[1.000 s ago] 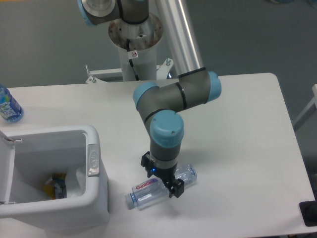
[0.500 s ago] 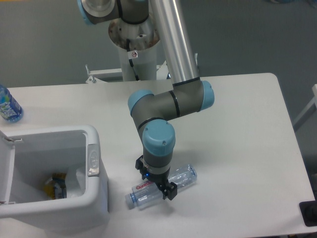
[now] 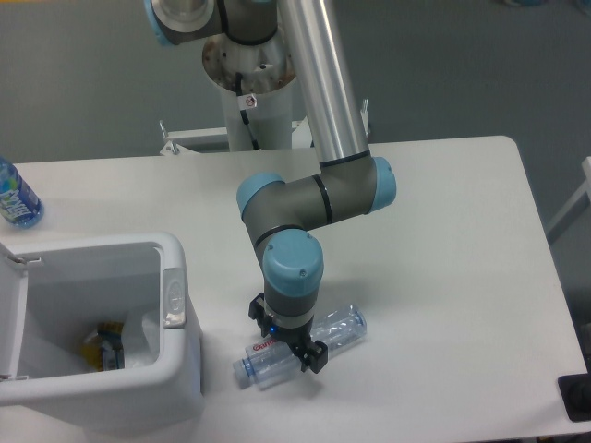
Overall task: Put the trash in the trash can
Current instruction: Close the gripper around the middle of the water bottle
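clear bottle point(image 3: 323, 340) lying flat, under claw point(image 3: 288, 343)

One fixed view only, placed high in front of the white rectangular table point(image 3: 462, 231) and looking down at an angle toward the grey and blue robot arm point(image 3: 309, 198) and its round base column point(image 3: 251, 69) at the far side. Medium distance: most of the tabletop inside the frame, with the large white plastic bin point(image 3: 175, 305) cut at the lower left and a blue-label bottle point(image 3: 14, 196) cut at the left edge. No second view for any shared area.
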You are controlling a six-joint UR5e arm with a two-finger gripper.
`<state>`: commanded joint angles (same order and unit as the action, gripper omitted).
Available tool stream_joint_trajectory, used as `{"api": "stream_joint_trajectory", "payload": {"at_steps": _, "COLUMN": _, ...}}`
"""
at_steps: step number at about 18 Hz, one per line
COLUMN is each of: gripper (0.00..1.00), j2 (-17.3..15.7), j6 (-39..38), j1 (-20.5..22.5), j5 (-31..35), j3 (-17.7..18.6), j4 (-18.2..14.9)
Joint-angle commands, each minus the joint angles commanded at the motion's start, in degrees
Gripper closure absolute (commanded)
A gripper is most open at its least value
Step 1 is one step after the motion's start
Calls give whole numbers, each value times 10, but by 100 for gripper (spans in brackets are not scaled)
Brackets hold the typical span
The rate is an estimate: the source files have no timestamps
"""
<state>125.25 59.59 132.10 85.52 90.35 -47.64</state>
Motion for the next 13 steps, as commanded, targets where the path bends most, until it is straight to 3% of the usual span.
{"api": "stream_joint_trajectory", "payload": {"at_steps": 2, "gripper": 44, "j2": -2, "j6": 0, "j1": 0, "j5": 0, "j3": 0, "j4": 0}}
{"api": "stream_joint_trajectory", "payload": {"at_steps": 13, "gripper": 44, "j2": -4, "j6": 1, "j1": 1, "j5": -3, "j3": -13, "j4": 1}}
